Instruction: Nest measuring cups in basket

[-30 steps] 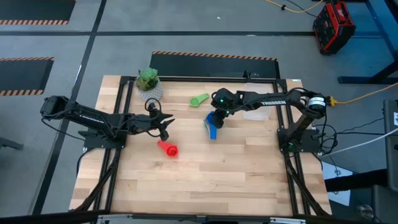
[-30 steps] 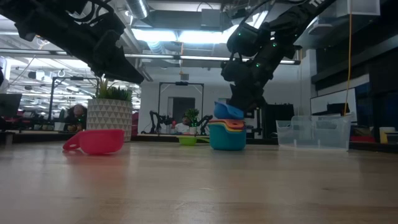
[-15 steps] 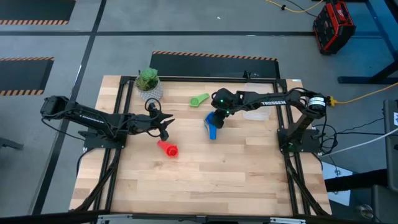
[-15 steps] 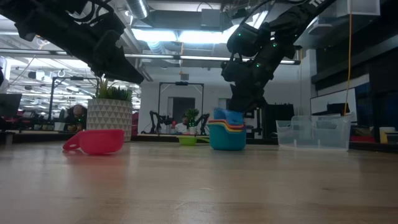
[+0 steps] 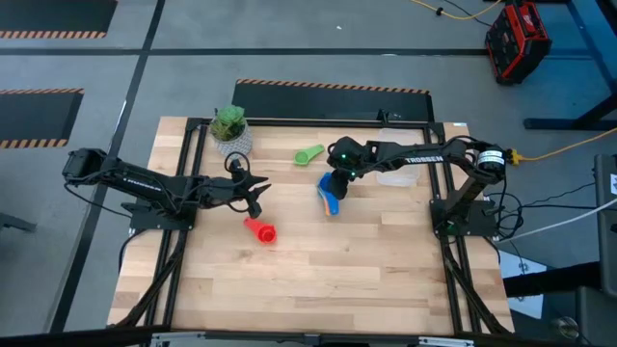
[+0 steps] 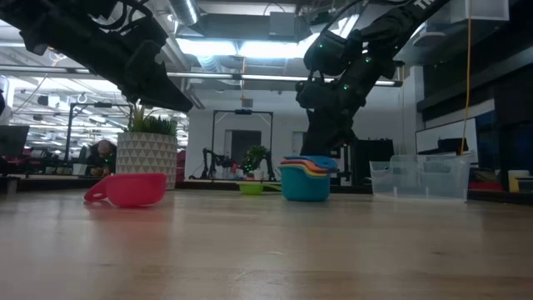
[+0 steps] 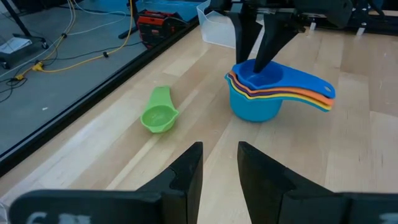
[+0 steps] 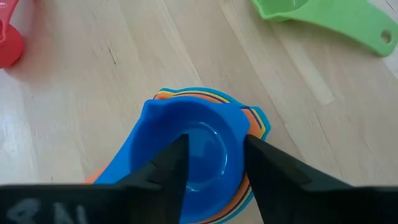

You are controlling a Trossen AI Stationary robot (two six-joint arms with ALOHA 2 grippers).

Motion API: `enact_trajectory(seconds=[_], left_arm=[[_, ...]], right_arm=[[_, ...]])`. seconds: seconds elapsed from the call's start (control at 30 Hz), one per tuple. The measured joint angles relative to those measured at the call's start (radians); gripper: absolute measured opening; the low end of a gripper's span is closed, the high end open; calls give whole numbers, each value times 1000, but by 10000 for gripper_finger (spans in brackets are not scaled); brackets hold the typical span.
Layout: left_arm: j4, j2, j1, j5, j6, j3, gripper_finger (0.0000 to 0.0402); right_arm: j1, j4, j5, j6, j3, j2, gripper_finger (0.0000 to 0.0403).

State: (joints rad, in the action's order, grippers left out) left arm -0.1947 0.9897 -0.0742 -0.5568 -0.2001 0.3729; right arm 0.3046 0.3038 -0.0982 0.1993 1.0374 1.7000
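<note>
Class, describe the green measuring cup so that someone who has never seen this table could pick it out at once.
Start at the potted plant at the table's back edge and move toward the right gripper. The green measuring cup lies alone on the bare wood between them. Unlike the nested stack of cups or the red cup, it is lime green.

A pale wooden counter stands on a grey floor marked with orange-and-black hazard strips. A red toolbox sits on the floor beyond the counter's far right corner. Ceiling strip lights glow above the counter.
</note>
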Motion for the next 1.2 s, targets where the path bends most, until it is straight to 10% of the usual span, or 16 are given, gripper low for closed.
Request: enact_trajectory(seconds=[0.67, 1.2], left_arm=[[0, 0, 0, 1, -8, 0, 94], [-2, 0, 0, 1, -12, 0, 94]], right_arm=[[0, 80, 0, -65, 99, -56, 168], [-3, 270, -21, -232, 51, -340, 168]])
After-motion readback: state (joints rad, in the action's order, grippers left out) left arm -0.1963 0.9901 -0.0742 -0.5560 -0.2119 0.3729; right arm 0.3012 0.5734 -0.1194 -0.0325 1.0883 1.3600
